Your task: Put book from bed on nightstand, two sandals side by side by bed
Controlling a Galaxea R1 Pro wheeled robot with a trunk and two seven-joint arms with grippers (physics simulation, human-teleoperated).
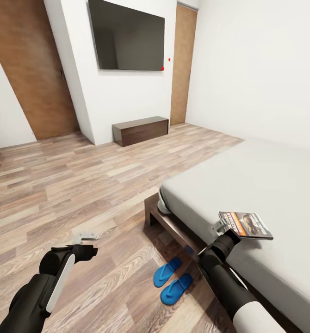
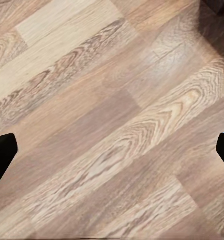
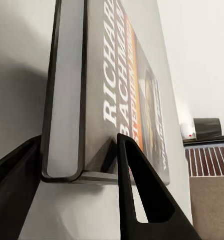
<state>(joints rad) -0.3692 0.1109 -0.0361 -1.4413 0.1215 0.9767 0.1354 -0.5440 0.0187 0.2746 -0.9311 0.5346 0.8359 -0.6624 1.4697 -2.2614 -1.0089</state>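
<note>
Over the near edge of the bed (image 1: 266,180), we hold the book (image 1: 245,225) in our right gripper (image 1: 220,227); the right wrist view shows both jaws clamped across the book's (image 3: 112,95) thickness at one short edge, cover lettering and orange band facing outward. Item one, the book: dark cover, lifted or just clear of the pale-grey mattress, we cannot tell which, and tilted slightly. Item two, the pair of blue sandals (image 1: 172,280): on the wood-plank floor (image 1: 81,185) beside the dark bed frame, lying near parallel and close together, toes pointing away from the frame. Item three, our left gripper (image 1: 86,238): empty, jaws spread wide, hovering above bare floor (image 2: 112,120) well apart from the sandals. Item four, a long dark bench (image 1: 140,130) under the wall screen (image 1: 127,36); this is not a nightstand, and we judge it the wrong place for the book. Risks as we judge them: the grip takes only a narrow strip of one edge, so the book could pivot or slip from the jaws during a long carry or a quick turn; the right arm passes above the sandals, and a low sweep or a base move along the bed could knock them out of line.
</note>
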